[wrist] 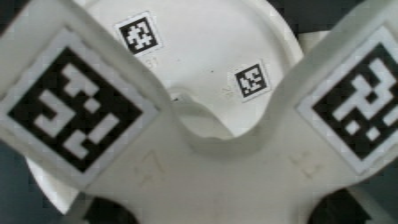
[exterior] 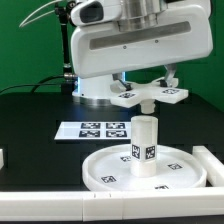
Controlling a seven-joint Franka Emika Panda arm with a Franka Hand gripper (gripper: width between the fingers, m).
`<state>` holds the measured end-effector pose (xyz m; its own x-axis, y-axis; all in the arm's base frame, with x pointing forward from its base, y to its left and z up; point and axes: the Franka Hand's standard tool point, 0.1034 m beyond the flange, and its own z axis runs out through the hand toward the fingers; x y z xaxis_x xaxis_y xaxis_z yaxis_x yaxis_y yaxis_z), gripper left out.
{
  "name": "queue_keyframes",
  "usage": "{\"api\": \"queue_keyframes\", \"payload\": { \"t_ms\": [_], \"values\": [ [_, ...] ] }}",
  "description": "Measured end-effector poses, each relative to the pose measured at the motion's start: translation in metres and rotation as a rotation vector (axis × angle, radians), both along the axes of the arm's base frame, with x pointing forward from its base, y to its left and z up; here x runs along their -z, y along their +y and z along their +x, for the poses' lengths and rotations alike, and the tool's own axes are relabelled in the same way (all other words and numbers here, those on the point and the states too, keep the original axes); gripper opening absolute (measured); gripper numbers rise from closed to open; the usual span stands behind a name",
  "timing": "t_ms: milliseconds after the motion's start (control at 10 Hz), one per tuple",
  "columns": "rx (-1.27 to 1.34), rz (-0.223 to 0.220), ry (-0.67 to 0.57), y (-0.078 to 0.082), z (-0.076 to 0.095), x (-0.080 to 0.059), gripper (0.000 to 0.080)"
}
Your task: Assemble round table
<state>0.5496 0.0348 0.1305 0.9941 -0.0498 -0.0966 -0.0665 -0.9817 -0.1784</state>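
The large rimmed round disc (exterior: 147, 171) lies on the black table near the front. The short thick cylinder post (exterior: 146, 144) stands upright on its middle, with black tags on its side. My gripper (exterior: 148, 86) is shut on the white cross-shaped foot (exterior: 148, 96) and holds it level in the air just above the post's top, with a small gap. In the wrist view the foot (wrist: 196, 150) fills the frame with two tagged arms spreading out, and the disc (wrist: 231, 50) shows below it. My fingers show at the bottom edge there.
The marker board (exterior: 92, 130) lies flat on the table at the exterior view's left, behind the disc. A straight white border rail (exterior: 212, 162) runs along the right side, and another rail end (exterior: 3, 157) shows at the left edge. The robot base stands behind.
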Motion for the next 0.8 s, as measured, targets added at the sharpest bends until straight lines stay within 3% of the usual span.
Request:
{"api": "queue_keyframes", "payload": {
  "t_ms": [800],
  "values": [
    [-0.040,-0.003,-0.017,-0.0014,-0.0014,0.0085,0.0448]
  ]
}}
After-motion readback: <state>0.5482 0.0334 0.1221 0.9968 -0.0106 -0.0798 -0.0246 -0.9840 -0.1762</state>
